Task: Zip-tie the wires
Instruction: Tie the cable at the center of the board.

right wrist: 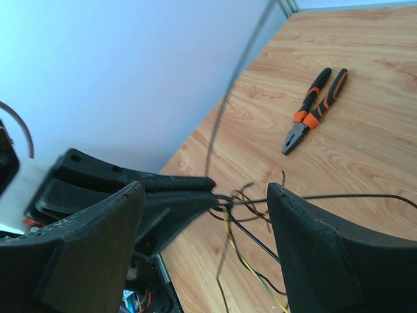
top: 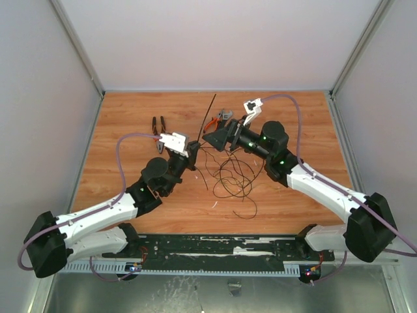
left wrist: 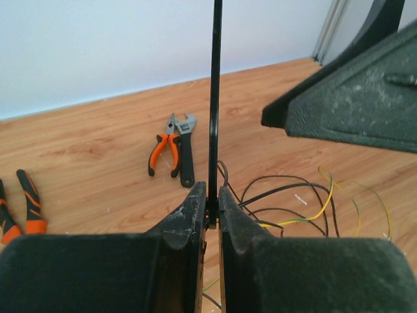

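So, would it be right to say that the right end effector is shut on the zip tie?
Not quite: it is the left end effector that is shut on the zip tie, as the left wrist view shows. The right end effector stands open beside it.

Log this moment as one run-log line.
left gripper: jaws shut on zip tie | right gripper: jaws open, facing left gripper | wires: loose loops

A wooden table [top: 130, 117] sits enclosed by plain pale walls [top: 215, 39] with metal corner posts [top: 77, 45].

No legible text or markings anywhere
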{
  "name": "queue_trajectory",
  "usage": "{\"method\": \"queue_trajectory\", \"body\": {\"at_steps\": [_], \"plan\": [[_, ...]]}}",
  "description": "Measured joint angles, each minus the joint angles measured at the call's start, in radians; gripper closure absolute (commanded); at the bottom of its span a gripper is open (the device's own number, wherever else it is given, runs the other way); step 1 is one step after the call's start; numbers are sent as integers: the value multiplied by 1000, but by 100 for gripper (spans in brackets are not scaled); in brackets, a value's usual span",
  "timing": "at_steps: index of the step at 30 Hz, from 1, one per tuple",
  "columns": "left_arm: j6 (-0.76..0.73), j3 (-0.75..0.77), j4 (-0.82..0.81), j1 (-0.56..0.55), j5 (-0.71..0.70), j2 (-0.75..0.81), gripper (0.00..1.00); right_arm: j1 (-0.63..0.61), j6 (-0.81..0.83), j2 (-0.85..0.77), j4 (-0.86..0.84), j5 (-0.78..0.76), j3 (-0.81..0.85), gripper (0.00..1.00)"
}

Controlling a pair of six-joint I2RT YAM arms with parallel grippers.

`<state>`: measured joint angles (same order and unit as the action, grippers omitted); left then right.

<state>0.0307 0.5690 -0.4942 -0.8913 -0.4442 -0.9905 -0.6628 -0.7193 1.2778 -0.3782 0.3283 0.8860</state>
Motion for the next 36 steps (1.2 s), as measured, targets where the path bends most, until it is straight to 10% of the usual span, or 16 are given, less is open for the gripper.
{"method": "queue_trajectory", "body": {"at_steps": [17, 26, 36], "plan": [[-5, 0, -13, -25, 22, -52, 100, -23, -42, 95, -60, -4, 36, 52], [-8, 1, -28, -29, 23, -58, 100, -37, -35, 121, -58, -5, 39, 100], [-4, 1, -62, -34, 18, -61, 100, -43, 45, 122, 90, -33, 135, 100]]}}
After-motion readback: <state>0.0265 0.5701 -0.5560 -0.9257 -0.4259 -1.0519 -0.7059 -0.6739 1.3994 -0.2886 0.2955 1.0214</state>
